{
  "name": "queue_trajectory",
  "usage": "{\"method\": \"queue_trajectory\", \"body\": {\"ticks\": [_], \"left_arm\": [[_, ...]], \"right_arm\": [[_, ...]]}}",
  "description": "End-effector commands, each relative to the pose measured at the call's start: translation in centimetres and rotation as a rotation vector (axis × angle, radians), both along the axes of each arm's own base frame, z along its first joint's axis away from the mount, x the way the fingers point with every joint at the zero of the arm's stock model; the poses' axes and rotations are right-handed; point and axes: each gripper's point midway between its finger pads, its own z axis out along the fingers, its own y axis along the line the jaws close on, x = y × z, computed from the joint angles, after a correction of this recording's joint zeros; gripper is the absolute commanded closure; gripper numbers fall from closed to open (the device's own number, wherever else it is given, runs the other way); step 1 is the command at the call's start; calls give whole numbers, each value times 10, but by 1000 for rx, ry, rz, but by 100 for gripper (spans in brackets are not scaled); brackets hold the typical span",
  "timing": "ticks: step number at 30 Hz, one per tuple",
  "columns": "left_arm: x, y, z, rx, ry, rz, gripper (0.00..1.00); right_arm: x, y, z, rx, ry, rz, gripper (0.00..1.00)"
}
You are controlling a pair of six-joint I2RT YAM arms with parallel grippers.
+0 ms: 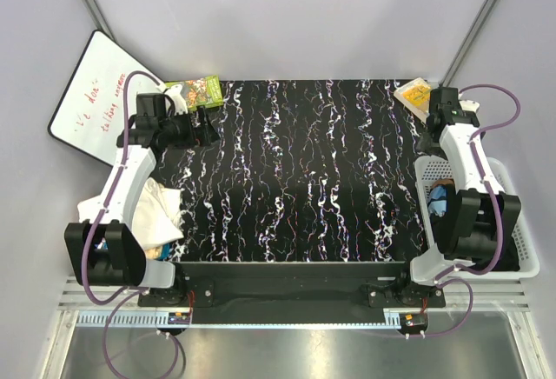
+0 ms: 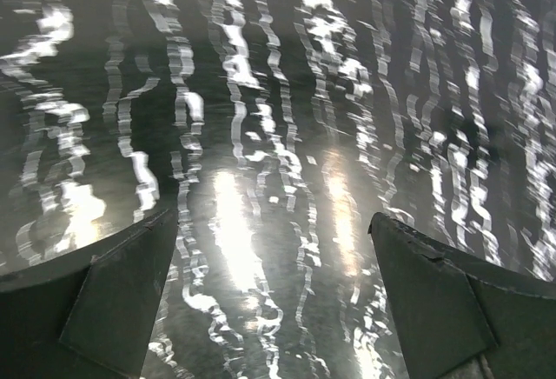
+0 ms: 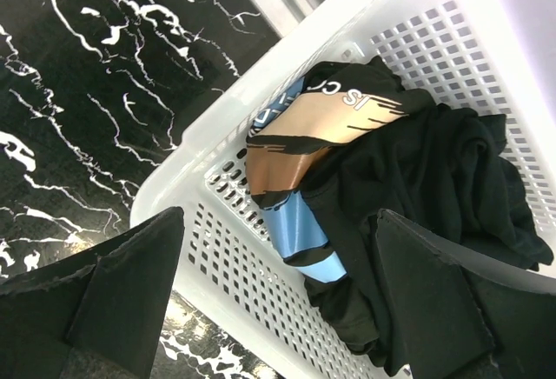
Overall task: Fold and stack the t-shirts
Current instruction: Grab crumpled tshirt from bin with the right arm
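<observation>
Nearby, a heap of white t-shirts (image 1: 161,209) lies at the left edge of the table (image 1: 295,179), beside the left arm. On the right, the white basket (image 3: 200,149) holds a black t-shirt (image 3: 434,188) and a blue-and-tan one (image 3: 304,127). The right gripper (image 3: 278,218) hangs above them, fingers spread and empty. Farther off, the left gripper (image 2: 274,218) gapes over the marbled table, grasping nothing.

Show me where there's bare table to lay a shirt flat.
The whole middle of the table is bare, from the green box and yellow packet at the back to the near edge. Crowded: the left edge with the white shirts, the right with the basket.
</observation>
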Motion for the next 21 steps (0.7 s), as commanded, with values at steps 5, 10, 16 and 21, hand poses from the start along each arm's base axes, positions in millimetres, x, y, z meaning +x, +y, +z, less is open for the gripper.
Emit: {"method": "queue_trajectory", "body": {"ticks": [5, 10, 16, 21], "left_arm": [[3, 25, 12, 88, -48, 116, 1], [3, 26, 11, 94, -47, 115, 1], [4, 24, 13, 85, -47, 104, 1], [2, 23, 9, 88, -38, 100, 1]], "right_arm": [[12, 6, 5, 41, -40, 17, 0], [23, 16, 10, 66, -65, 57, 0], [33, 30, 12, 67, -63, 115, 0], [27, 21, 12, 10, -63, 49, 0]]}}
